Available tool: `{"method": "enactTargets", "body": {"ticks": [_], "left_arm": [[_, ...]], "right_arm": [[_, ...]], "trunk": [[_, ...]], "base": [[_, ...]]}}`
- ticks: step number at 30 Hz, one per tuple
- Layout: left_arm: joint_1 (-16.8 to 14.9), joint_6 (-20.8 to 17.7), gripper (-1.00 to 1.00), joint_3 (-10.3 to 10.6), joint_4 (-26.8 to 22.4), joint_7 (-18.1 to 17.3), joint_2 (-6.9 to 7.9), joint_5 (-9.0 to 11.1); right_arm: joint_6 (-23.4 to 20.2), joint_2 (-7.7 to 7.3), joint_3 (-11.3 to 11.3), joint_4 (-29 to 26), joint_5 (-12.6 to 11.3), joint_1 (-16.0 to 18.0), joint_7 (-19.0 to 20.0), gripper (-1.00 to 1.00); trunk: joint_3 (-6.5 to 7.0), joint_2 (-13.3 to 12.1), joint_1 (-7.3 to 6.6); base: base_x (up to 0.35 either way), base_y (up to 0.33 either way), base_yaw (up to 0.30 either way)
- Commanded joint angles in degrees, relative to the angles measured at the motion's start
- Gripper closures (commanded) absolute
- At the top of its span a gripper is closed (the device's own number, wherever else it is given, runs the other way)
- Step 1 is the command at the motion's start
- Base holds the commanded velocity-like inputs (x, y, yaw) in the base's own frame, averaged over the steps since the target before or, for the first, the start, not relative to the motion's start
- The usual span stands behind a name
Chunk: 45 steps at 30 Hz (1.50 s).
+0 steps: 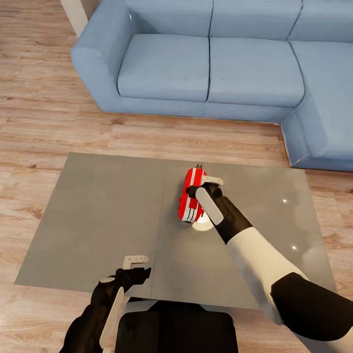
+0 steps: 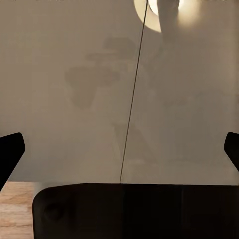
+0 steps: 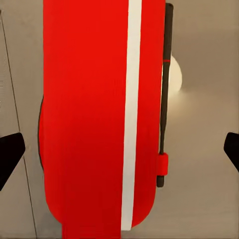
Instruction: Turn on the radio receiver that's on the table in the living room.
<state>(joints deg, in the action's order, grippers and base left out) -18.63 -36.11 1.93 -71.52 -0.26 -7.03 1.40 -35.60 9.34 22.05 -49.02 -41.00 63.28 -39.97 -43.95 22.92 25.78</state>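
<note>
Radio receiver unlabelled, between spread right tool fingers; left tool released.

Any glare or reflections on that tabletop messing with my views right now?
Head view: the table shows two small bright specks at right and a bright lamp reflection beside the radio receiver. Left wrist view: a bright glare patch and faint ghost reflections on the glossy top. Right wrist view: a glow behind the sharp, unwashed radio receiver.

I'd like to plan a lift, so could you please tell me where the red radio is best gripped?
Probably across the flat red body of the radio, from above: it stands upright on the table, and the right gripper hovers open over it. Its thin handle looks flimsier.
</note>
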Motion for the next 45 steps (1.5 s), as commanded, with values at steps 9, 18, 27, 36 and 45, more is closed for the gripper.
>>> {"method": "enactTargets", "body": {"ticks": [9, 18, 27, 36, 45], "left_arm": [[0.0, 0.0, -1.00, 0.0, 0.0, 0.0, 0.00, 0.0], [0.0, 0.0, -1.00, 0.0, 0.0, 0.1, 0.00, 0.0], [0.0, 0.0, -1.00, 0.0, 0.0, 0.1, 0.00, 0.0], [0.0, 0.0, -1.00, 0.0, 0.0, 0.0, 0.00, 0.0], [0.0, 0.0, -1.00, 0.0, 0.0, 0.0, 0.00, 0.0]], "right_arm": [[0.3, 0.48, 0.2, 0.5, -0.1, 0.0, 2.0, -1.00], [2.0, 0.13, 0.4, 5.0, 0.3, 0.0, 6.4, -1.00], [2.3, 0.32, 0.4, 5.0, 0.7, 0.0, 7.1, -1.00], [2.3, 0.41, 0.4, 5.1, 0.7, 0.0, 7.2, -1.00], [2.2, 0.41, 0.4, 5.1, 0.7, 0.0, 7.3, -1.00]], "trunk": [[0.00, 0.0, 0.00], [0.00, 0.0, 0.00], [0.00, 0.0, 0.00], [0.00, 0.0, 0.00], [0.00, 0.0, 0.00]], "base": [[0.000, 0.000, 0.000], [0.000, 0.000, 0.000], [0.000, 0.000, 0.000], [0.000, 0.000, 0.000], [0.000, 0.000, 0.000]]}}
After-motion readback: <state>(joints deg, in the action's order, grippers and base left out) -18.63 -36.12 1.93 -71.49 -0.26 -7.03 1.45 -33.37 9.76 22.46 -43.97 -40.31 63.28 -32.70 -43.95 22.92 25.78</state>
